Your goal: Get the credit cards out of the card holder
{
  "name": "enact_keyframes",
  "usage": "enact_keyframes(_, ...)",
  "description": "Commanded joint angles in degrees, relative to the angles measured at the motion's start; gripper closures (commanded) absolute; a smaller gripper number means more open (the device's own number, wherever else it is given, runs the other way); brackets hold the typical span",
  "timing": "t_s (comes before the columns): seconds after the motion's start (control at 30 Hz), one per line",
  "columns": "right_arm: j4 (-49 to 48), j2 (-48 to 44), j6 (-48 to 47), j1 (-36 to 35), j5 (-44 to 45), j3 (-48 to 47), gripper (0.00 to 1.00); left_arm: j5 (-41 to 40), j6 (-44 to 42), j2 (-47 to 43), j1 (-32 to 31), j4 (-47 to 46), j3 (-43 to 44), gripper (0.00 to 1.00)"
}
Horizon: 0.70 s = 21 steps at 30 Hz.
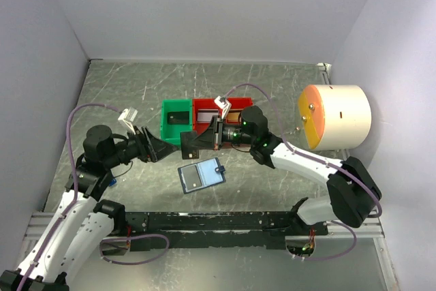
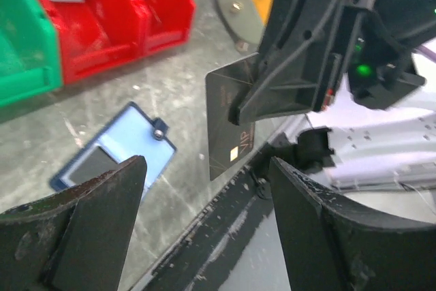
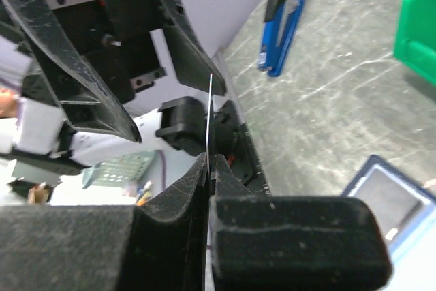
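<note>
1. Top view:
   - The left gripper (image 1: 165, 148) and the right gripper (image 1: 194, 142) meet nose to nose above the middle of the table (image 1: 122, 86), just in front of the bins.
   - The card holder (image 1: 201, 175) lies open and flat on the table, just in front of the two grippers. Its pale blue inside faces up and neither gripper touches it.
   - Behind the grippers, a green bin (image 1: 167, 129) stands against the left side of a red bin (image 1: 204, 105).
   - A cream drum with an orange face (image 1: 334, 117) sits well apart at the right.
   - The card itself can be made out between the two grippers.

2. Left wrist view:
   - The left gripper (image 2: 208, 161) has its fingers (image 2: 88, 216) spread wide apart, with nothing between them.
   - Just ahead, the right gripper (image 2: 272, 93) pinches the upper edge of a dark credit card (image 2: 228, 127). The card hangs in the air, tilted, clear of the table.
   - Below and to the left, the card holder (image 2: 116, 158) lies open on the table.
   - The red bin (image 2: 102, 25) and the green bin (image 2: 24, 52) are at the upper left. A grey flat thing shows in the red bin.

3. Right wrist view:
   - The right gripper (image 3: 208, 168) has its fingers pressed together on the credit card (image 3: 210, 114). The card is seen edge-on as a thin upright line.
   - The left gripper (image 3: 170, 100) faces it with its jaws spread either side of the card's far end. They do not touch the card.
   - A corner of the card holder (image 3: 388, 195) shows at the lower right.
   - A small blue item (image 3: 279, 11) lies farther off on the table.
</note>
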<state>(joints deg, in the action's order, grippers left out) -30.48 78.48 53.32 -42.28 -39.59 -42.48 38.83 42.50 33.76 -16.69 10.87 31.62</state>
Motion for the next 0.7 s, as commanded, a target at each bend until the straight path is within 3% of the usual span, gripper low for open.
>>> enact_keyframes(0.0, 12.9, -3.5, -9.3, -0.1, 7.4, -4.3, 1.0, -12.6, -8.5, 0.5, 0.3, 13.7, 5.8, 0.15)
enact_keyframes(0.17, 21.4, -5.7, -18.0, -2.4, 15.7, -7.6, 1.0, -25.1, -12.4, 1.9, 0.3, 20.7, 10.1, 0.13)
enact_keyframes(0.23, 24.4, -6.3, -22.1, -4.8, 20.0, -8.9, 1.0, -29.2, -13.4, 3.1, 0.3, 22.3, 11.3, 0.06)
enact_keyframes(0.43, 27.4, -7.6, -32.2, -13.1, 37.2, -9.9, 1.0, -38.4, -13.4, 10.7, 0.5, 25.8, 14.1, 0.0)
enact_keyframes(0.5, 27.1, -8.3, -35.2, -15.3, 42.3, -9.1, 1.0, -39.0, -14.0, 13.4, 2.1, 25.4, 14.1, 0.0)
enact_keyframes(0.67, 27.3, -9.2, -44.6, -20.3, 58.5, -7.7, 1.0, -31.0, -16.8, 16.4, 16.6, 23.4, 13.8, 0.01)
